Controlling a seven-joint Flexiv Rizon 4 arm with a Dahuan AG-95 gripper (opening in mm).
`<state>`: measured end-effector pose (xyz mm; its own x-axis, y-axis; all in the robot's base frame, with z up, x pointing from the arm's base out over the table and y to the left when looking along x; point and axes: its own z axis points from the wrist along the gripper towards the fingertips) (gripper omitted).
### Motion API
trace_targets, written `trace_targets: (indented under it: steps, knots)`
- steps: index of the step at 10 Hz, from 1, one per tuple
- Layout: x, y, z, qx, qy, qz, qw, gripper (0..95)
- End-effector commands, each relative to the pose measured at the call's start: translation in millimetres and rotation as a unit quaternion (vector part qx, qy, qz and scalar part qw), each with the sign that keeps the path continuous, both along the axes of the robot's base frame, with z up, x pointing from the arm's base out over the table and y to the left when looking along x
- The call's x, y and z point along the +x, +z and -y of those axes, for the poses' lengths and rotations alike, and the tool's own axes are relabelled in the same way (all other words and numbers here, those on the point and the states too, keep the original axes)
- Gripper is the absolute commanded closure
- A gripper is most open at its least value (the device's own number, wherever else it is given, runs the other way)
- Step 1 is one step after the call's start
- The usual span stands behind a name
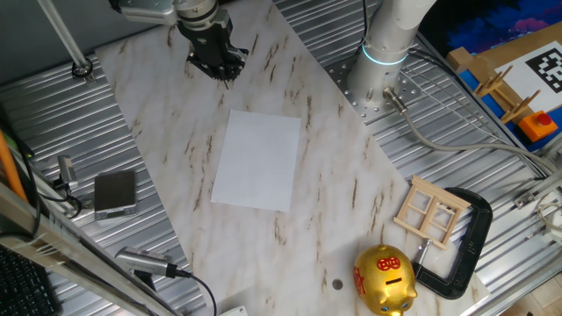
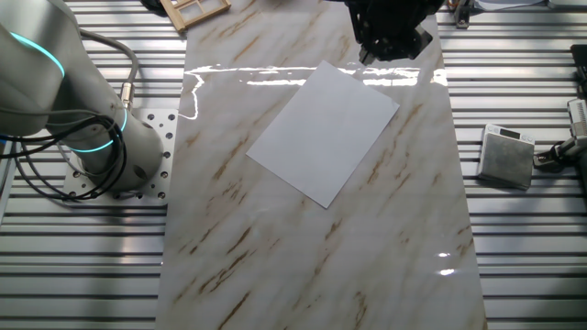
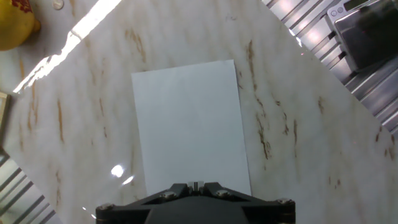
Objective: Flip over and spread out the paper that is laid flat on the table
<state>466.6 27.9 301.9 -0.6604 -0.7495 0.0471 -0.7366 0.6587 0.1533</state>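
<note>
The paper is a blank white sheet lying flat on the marble-look table, near its middle. It also shows in the other fixed view and in the hand view. My gripper hangs above the table just beyond the sheet's far short edge, apart from it. In the other fixed view the gripper is just beyond the sheet's upper right edge. In the hand view the gripper has its fingers together at the sheet's near edge, with nothing held.
A small grey box sits on the ribbed metal left of the table. A golden piggy bank, a wooden frame and a black clamp stand at the near right. The arm's base is at the back right.
</note>
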Motion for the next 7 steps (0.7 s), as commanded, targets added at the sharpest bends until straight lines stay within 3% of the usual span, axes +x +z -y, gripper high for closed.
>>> trace_targets:
  steps: [1, 7]
  knots:
    - [-89.3, -50.2, -0.3, -0.013, -0.061, 0.018, 0.9979, 95.0]
    - [-88.5, -49.0, 0.1, -0.021, -0.059, 0.017, 0.9979, 95.0]
